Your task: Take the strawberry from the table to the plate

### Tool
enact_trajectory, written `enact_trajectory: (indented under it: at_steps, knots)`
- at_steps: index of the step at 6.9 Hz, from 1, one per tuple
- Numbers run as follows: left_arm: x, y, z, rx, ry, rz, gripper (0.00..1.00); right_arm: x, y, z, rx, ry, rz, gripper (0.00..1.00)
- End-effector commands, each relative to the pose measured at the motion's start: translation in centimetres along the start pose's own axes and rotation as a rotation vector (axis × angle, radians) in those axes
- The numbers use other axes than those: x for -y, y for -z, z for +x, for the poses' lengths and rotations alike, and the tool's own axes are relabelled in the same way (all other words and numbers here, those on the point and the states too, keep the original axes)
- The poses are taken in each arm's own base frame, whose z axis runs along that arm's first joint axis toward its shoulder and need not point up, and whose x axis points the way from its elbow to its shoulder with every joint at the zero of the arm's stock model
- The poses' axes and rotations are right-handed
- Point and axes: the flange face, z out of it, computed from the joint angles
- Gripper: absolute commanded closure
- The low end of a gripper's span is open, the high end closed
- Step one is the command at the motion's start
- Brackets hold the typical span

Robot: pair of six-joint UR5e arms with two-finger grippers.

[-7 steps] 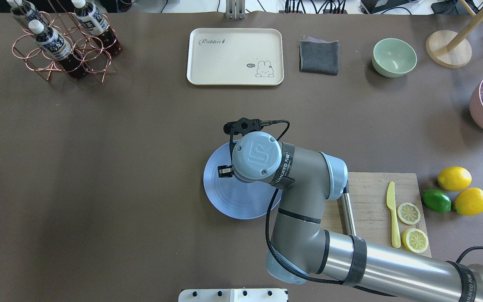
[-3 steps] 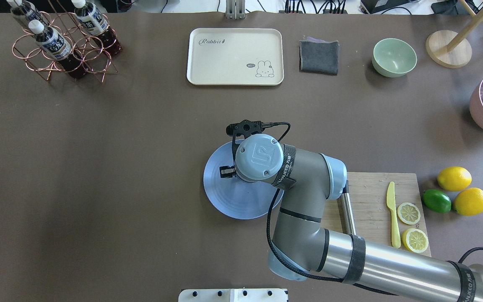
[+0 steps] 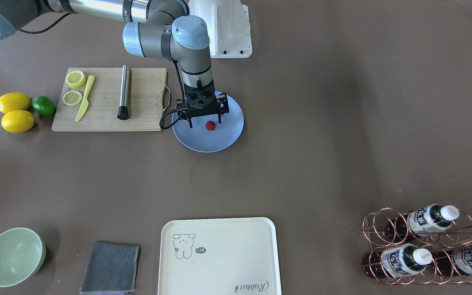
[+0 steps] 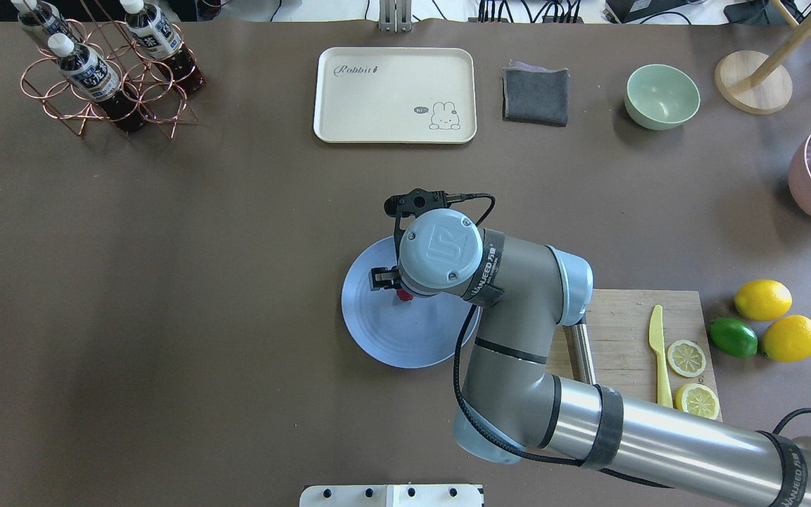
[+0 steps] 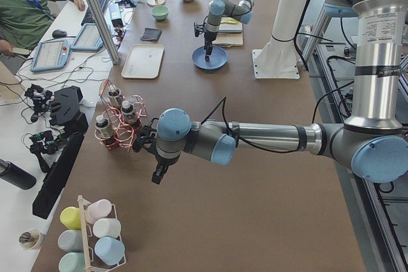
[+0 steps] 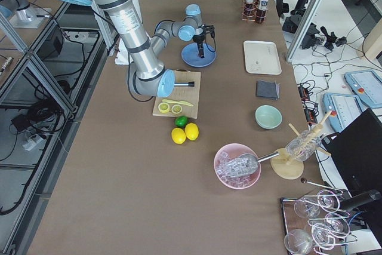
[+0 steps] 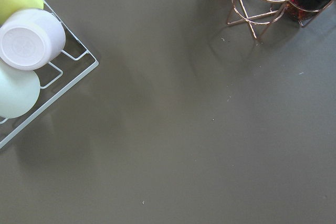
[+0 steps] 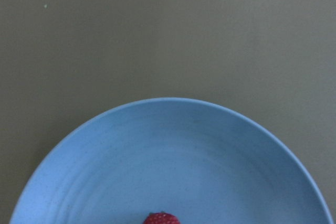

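The dark-red strawberry lies on the light blue plate near the middle of the brown table. My right gripper hangs just above the berry, open, its fingers standing either side of it without touching. From overhead the strawberry peeks out beside the right wrist over the plate. The right wrist view shows the strawberry at the bottom edge on the plate. My left gripper hovers over bare table near the bottle rack; I cannot tell whether it is open or shut.
A wooden cutting board with lemon slices, a yellow knife and a steel rod adjoins the plate. Two lemons and a lime lie beyond it. A cream tray, grey cloth, green bowl and copper bottle rack line the far side.
The right wrist has shifted slightly right and toward the far side. The strawberry, hidden under the wrist before, now shows on the plate.
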Motion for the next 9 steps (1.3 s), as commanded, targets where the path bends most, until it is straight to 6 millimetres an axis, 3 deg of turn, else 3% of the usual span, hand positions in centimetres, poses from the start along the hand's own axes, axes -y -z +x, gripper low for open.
enact_trajectory:
  at_steps: [1,2,3,4,5,6,8,9]
  knots:
    - [-0.4,-0.2,-0.2,0.002,0.006,-0.005,0.02,4.1,8.1,4.9,-0.069,-0.023,-0.046,0.0]
    - [-0.9,-0.2,-0.4,0.004,0.014,-0.009,0.02,6.0,9.7,10.9,-0.129,-0.02,-0.056,0.0]
    - [-1.0,-0.4,-0.5,0.005,0.02,-0.013,0.02,8.8,10.7,18.6,-0.152,-0.068,-0.069,0.0]
    - [-1.2,-0.6,-0.7,0.006,0.03,-0.019,0.02,12.1,13.4,30.0,-0.093,-0.031,-0.163,0.0]
    - [-1.5,0.1,-1.3,0.012,0.048,-0.012,0.02,12.6,15.3,41.2,-0.073,0.02,-0.201,0.0]
    - [-1.7,0.4,-1.6,0.015,0.055,-0.007,0.02,12.0,16.4,48.4,-0.101,0.014,-0.203,0.0]
    - [-1.8,1.0,-2.6,0.016,0.126,-0.042,0.02,11.5,18.8,58.8,-0.049,-0.069,-0.195,0.0]
    - [-1.8,1.4,-2.9,0.015,0.137,-0.038,0.02,9.9,19.9,63.6,-0.021,-0.073,-0.18,0.0]
